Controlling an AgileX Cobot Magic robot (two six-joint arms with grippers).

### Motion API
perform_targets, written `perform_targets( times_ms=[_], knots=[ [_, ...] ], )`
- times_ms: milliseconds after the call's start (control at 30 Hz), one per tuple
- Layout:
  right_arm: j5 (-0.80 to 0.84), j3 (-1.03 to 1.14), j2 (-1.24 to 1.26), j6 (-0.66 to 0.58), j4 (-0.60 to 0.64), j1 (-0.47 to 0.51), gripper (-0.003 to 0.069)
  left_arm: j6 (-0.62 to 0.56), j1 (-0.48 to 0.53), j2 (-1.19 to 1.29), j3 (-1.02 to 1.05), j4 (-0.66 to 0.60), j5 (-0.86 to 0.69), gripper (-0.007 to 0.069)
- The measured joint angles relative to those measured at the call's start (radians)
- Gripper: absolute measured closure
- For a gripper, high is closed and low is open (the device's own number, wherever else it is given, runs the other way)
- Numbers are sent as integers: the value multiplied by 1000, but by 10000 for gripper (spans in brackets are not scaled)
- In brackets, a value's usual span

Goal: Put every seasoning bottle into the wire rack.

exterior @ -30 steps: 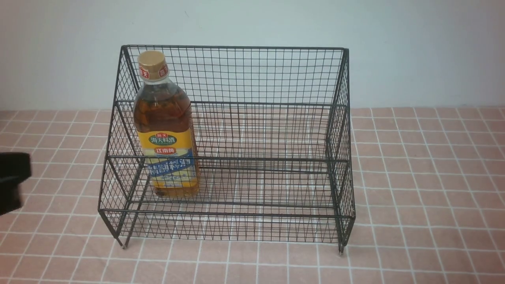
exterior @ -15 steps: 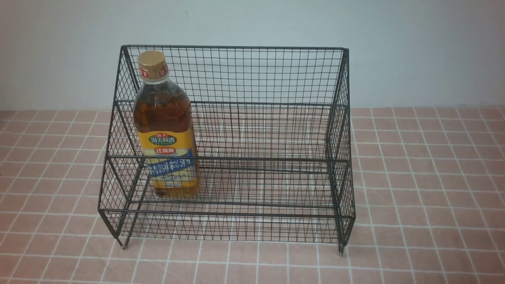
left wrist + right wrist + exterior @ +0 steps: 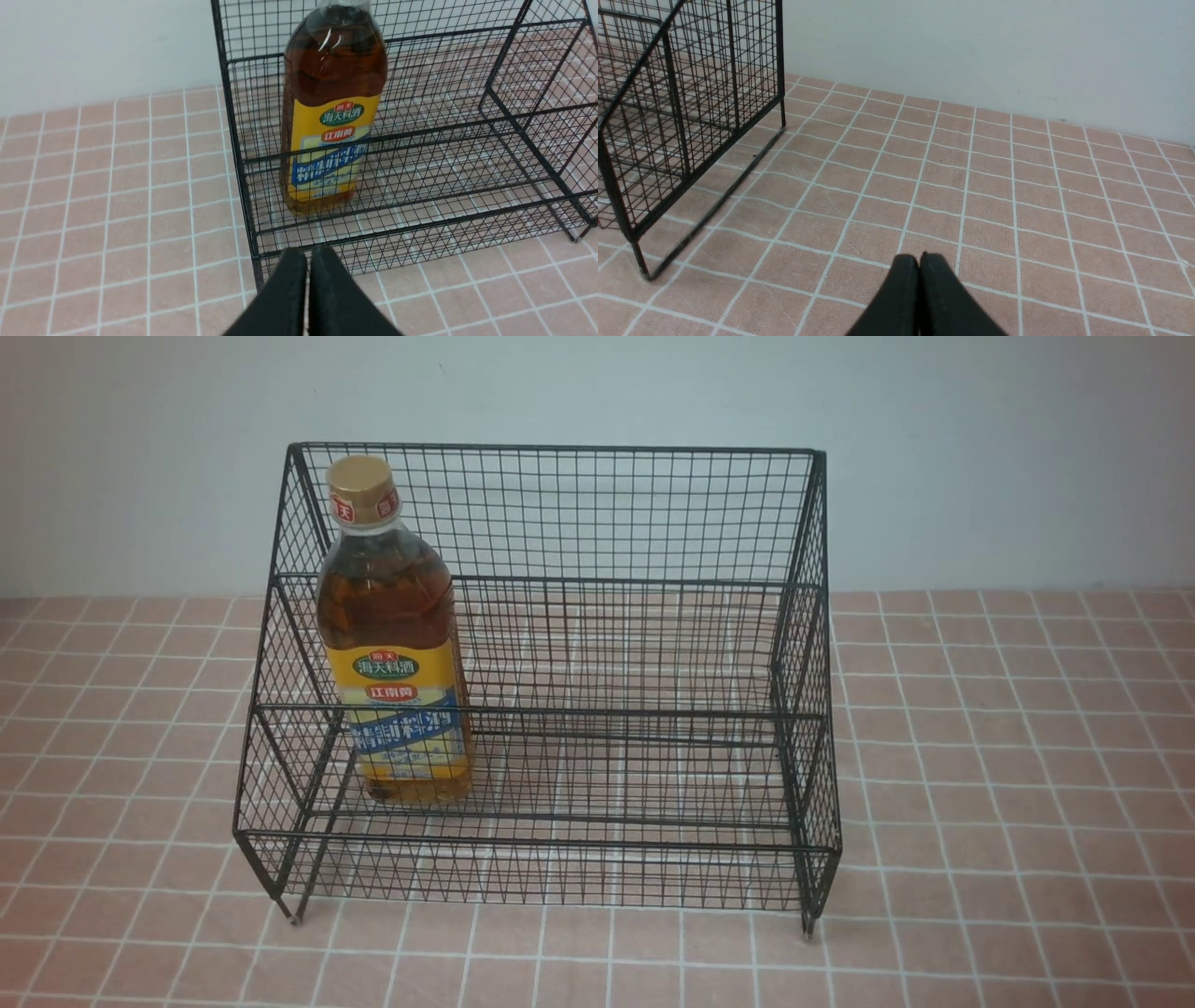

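Note:
A seasoning bottle (image 3: 390,635) with a gold cap and yellow label stands upright inside the black wire rack (image 3: 653,709), at the left end of its lower tier. The left wrist view shows the same seasoning bottle (image 3: 329,116) behind the wire rack (image 3: 467,140) front. My left gripper (image 3: 308,252) is shut and empty, hanging back from the rack's front left corner. My right gripper (image 3: 919,255) is shut and empty over bare tiles, to the right of the wire rack (image 3: 677,116). Neither arm shows in the front view.
The rack stands on a pink tiled tabletop (image 3: 1008,784) with a pale wall (image 3: 980,457) close behind it. The right part of the rack holds nothing. Open tile lies left, right and in front of the rack.
The left arm, seen a second ago at the front view's left edge, has drawn out of that view. Bottle and rack have not moved.

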State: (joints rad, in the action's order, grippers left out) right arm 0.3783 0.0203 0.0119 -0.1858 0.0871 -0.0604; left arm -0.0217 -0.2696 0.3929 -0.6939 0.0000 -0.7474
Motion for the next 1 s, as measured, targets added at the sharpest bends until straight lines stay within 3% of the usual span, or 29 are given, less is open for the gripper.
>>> perform_targets(
  times_ms=[133,367,700,1000],
  knots=[
    [0,0,0,0,0,0,673,-186,125,-212,273,-142,211,627],
    [0,0,0,0,0,0,673,-257,264,-402,599,-214,340,627],
    [0,0,0,0,0,0,673,-115,260,-404,718,-90,361,627],
    [0,0,0,0,0,0,673,-133,183,-404,719,-65,361,627]
  ],
)
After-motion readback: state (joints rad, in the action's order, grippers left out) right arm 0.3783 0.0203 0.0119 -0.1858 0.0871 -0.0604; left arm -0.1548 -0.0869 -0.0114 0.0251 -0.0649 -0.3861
